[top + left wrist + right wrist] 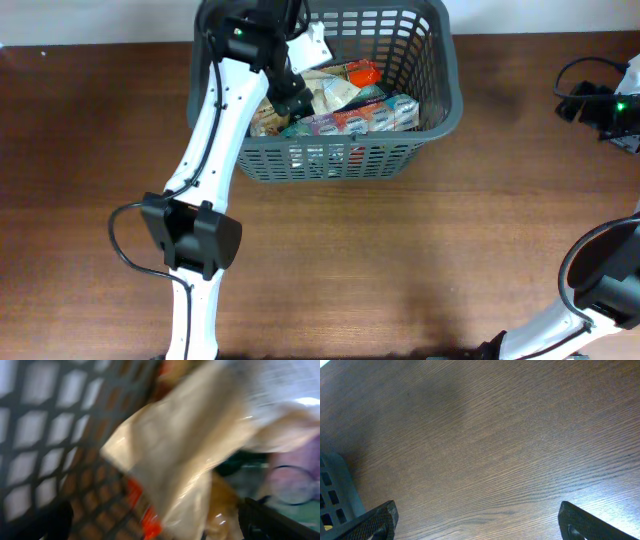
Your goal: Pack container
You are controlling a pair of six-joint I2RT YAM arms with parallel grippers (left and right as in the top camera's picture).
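Note:
The container is a dark grey lattice basket at the back middle of the table, holding several snack packets. My left gripper is down inside its left part. In the blurred left wrist view the left gripper has its fingers wide apart, a beige packet lies between and beyond them, and the basket wall is at the left. My right gripper is open and empty over bare wood. The basket's corner shows at its lower left.
The right arm's wrist is at the far right edge of the dark wooden table, with a cable beside it. The left arm stretches from the front left to the basket.

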